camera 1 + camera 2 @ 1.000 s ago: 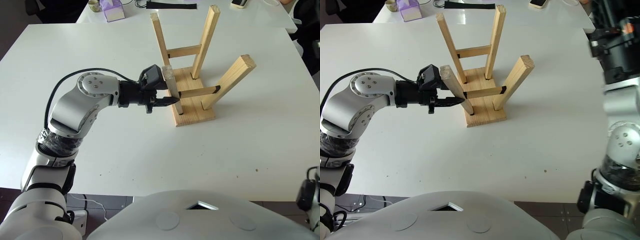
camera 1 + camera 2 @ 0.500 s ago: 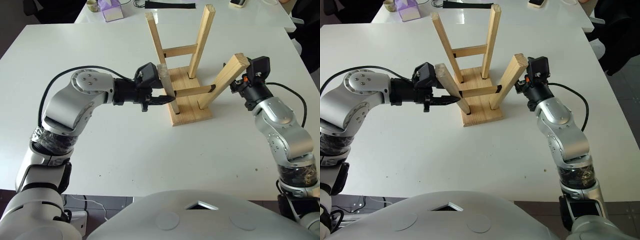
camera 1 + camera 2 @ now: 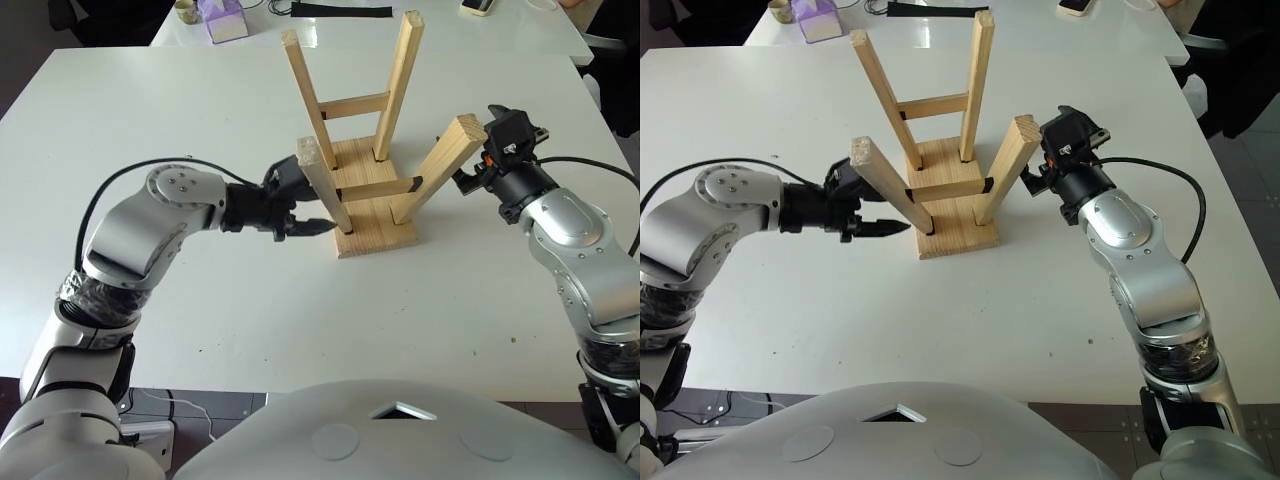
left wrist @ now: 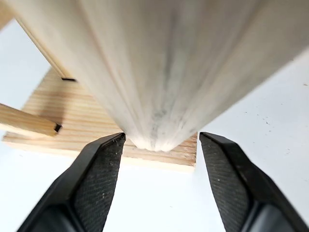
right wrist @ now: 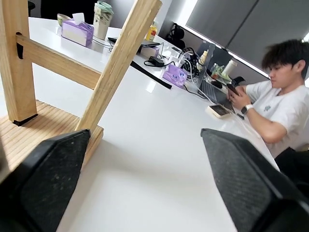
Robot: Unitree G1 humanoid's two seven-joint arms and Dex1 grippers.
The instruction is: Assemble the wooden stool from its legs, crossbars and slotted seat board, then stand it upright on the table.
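My left fingers (image 4: pixel 100 189) squeeze one leaning stool leg (image 3: pixel 323 187). My right fingers (image 5: pixel 53 169) are spread wide, holding nothing, near the second leaning leg (image 3: pixel 437 171) on the counter (image 3: pixel 250 320).

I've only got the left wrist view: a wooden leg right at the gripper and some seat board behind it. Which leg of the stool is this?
Observer: It's the near leg on the robot's left. The left gripper is low on it, close to the seat board.
Operator: And where's the right arm?
Observer: The right gripper is open and holding nothing, beside the top end of the near right leg.
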